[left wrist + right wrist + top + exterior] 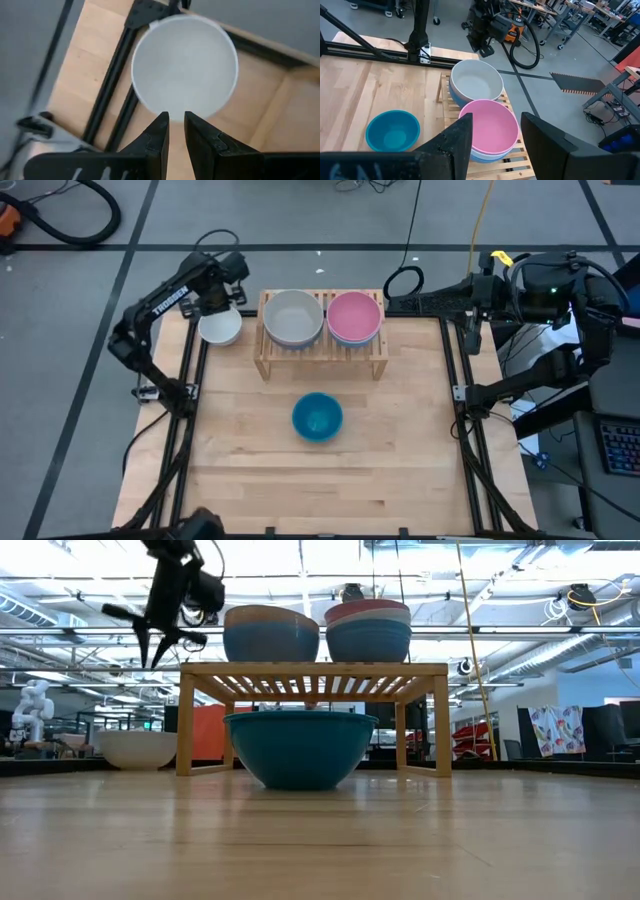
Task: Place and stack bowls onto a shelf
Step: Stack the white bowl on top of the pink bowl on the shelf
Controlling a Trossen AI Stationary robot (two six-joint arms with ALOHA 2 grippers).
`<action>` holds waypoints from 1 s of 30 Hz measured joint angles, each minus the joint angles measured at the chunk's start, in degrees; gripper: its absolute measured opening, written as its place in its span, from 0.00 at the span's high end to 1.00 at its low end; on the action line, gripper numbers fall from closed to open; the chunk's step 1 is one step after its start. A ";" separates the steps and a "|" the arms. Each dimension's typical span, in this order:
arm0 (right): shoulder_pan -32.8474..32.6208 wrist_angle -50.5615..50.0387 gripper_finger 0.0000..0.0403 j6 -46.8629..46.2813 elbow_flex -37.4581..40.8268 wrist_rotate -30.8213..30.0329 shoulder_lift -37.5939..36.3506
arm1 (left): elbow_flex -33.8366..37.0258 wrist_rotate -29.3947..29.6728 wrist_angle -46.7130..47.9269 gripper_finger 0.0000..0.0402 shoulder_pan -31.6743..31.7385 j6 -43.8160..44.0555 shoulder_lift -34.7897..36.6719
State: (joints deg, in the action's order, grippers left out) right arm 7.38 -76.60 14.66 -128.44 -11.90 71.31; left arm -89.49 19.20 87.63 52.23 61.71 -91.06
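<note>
White bowl [220, 328]: set on the table left of the shelf [322, 350]; directly beneath the left gripper [176, 125], fingers slightly parted, empty; right gripper [495, 132] parked far off, spread.

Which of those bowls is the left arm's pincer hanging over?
The white bowl on the tabletop left of the shelf, below the left pincer. The teal bowl sits in front; the others are stacked on the shelf.

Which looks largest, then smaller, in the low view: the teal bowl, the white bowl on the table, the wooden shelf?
1. Wooden shelf, the widest.
2. Teal bowl, though it stands nearest the camera, which enlarges it.
3. White bowl, farther back and partly hidden by the shelf leg, so its true size is unsure.
</note>
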 joint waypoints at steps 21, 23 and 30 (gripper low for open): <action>0.00 -0.52 0.60 3.14 0.00 0.00 0.00 | 15.64 -8.82 -8.01 0.84 4.05 -17.39 0.01; 0.00 -0.52 0.60 4.04 0.00 0.00 0.00 | 16.03 -8.40 -6.67 0.84 3.59 -22.87 0.01; 0.00 -0.48 0.60 4.52 0.00 0.00 0.00 | 16.13 -8.28 -5.65 0.84 1.41 -45.22 0.01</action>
State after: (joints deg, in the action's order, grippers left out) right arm 7.38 -77.08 19.18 -128.44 -11.90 71.31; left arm -73.36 10.92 81.98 53.64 16.49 -91.05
